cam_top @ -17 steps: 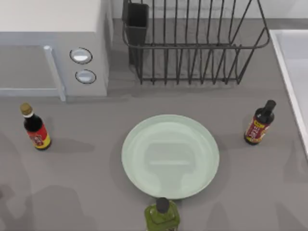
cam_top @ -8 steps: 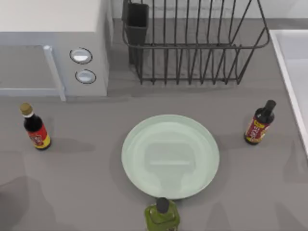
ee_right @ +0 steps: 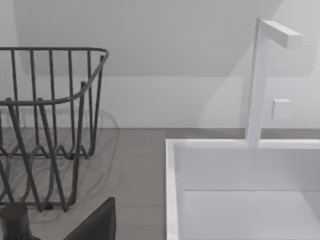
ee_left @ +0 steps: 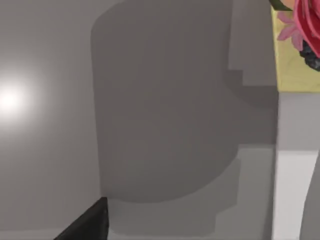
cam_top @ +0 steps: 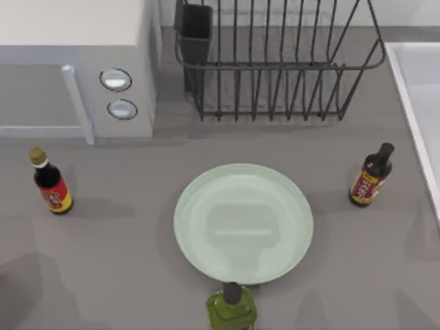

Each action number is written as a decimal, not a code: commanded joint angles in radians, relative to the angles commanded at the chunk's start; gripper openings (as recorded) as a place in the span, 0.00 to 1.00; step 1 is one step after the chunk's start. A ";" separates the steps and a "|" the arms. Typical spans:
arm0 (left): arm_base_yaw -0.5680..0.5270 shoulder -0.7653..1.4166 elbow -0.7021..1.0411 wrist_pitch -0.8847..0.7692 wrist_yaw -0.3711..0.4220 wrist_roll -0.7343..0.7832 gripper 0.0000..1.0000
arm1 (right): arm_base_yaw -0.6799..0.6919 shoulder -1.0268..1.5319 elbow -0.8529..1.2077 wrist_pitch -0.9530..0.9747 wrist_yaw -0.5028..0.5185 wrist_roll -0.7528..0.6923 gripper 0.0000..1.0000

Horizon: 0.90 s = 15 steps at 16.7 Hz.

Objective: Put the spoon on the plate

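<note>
Plate (cam_top: 243, 223): pale mint-green, round and glossy, flat on the grey table (cam_top: 124, 261) near the middle of the top view, soft reflections across its face
Green bottle (cam_top: 232, 309): upright at the near edge of the plate, dark cap on top, just beside or touching the rim, cannot tell which
Red-labelled bottle (cam_top: 49, 182): upright at the table's left side, brownish cap, well apart from the plate
Dark bottle (cam_top: 371, 175): at the table's right side, black cap, red and yellow label, near the plate's right rim but apart from it
Microwave (cam_top: 75, 62): pale grey, at the far left, two round knobs and a bar handle on its front
Dish rack (cam_top: 275, 62): dark wire, at the far side behind the plate, a dark cup-like holder at its left corner; seen also in the right wrist view (ee_right: 50, 125)
Sink (cam_top: 419, 89): white basin along the right edge of the table; in the right wrist view (ee_right: 240, 190) next to the rack, with a white angular tap (ee_right: 260, 80) rising from its back rim
Left gripper (ee_left: 87, 226): a dark part of it at the border of the left wrist view, above bare grey table crossed by a broad shadow; whether clenched or released cannot be told
Yellow surface (ee_left: 295, 45): printed with a pink flower, at one corner of the left wrist view, a white face adjoining it
Right gripper (ee_right: 97, 222): a dark part of it in the right wrist view, facing the rack and the sink; grip state cannot be told
</note>
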 joint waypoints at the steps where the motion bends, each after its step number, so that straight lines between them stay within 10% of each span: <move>1: 0.000 0.000 0.000 0.000 0.000 0.000 0.77 | 0.000 0.000 0.000 0.000 0.000 0.000 1.00; 11: 0.000 0.000 0.000 0.000 0.000 0.000 0.02 | 0.000 0.000 0.000 0.000 0.000 0.000 1.00; 15: 0.000 0.000 0.000 0.000 0.000 0.000 0.00 | 0.000 0.000 0.000 0.000 0.000 0.000 1.00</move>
